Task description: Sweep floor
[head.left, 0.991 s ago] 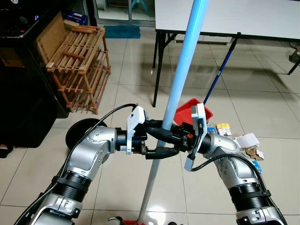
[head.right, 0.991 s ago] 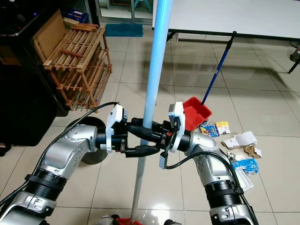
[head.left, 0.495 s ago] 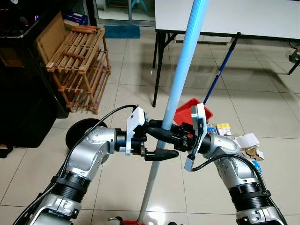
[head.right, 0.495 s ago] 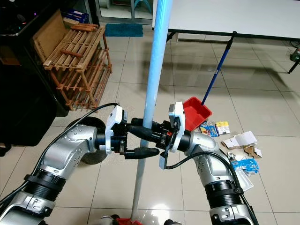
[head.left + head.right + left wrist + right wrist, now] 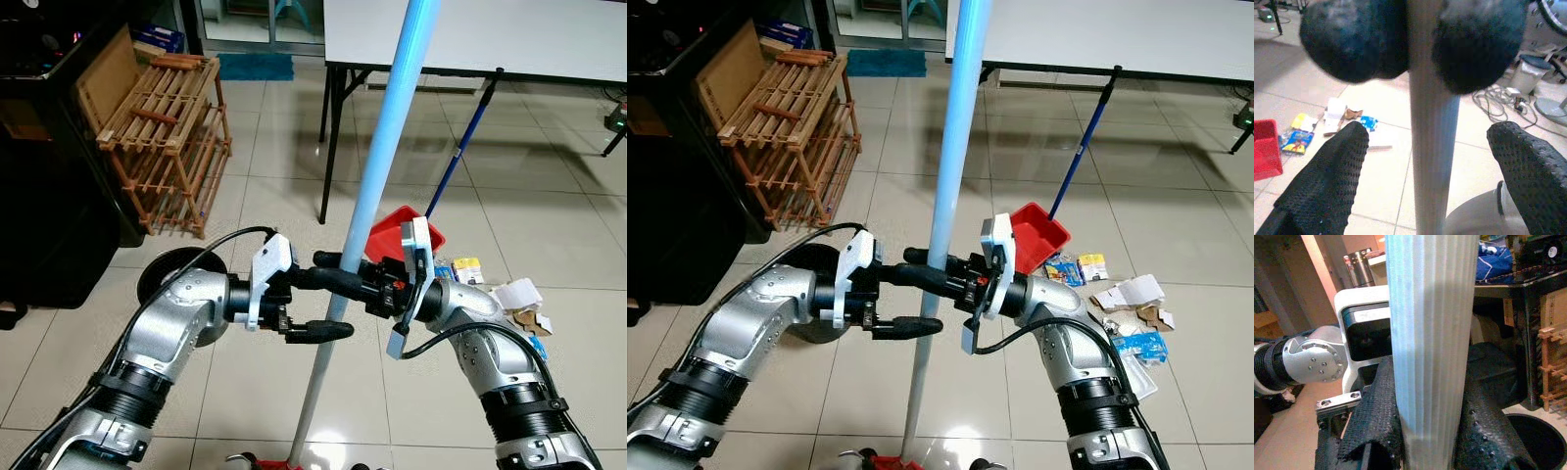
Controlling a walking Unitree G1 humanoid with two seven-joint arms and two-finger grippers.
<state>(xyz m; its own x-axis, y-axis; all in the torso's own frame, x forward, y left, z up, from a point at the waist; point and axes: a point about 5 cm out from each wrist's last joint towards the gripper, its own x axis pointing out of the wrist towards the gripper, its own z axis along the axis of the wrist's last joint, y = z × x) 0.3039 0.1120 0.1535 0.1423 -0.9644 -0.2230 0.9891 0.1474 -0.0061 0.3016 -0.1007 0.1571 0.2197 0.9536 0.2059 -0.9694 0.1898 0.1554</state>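
left eye view: the long pale blue ribbed broom pole [image 5: 377, 186] stands nearly upright, leaning slightly, between both arms. the right hand [image 5: 364, 286] is clamped round it; the left hand [image 5: 328, 296] has its fingers spread, one above and one below, the pole between them but not pinched.
right eye view: the red plastic dustpan [image 5: 1038, 236] and the scattered paper and wrapper litter [image 5: 1122, 304] lie on the tiled floor to the robot's right, beyond the pole.
left wrist view: the pole runs straight across the wide gap between the fingers [image 5: 1327, 183].
right wrist view: black pads [image 5: 1376, 418] press both sides of the pole.
judgement: left hand needs only to close.
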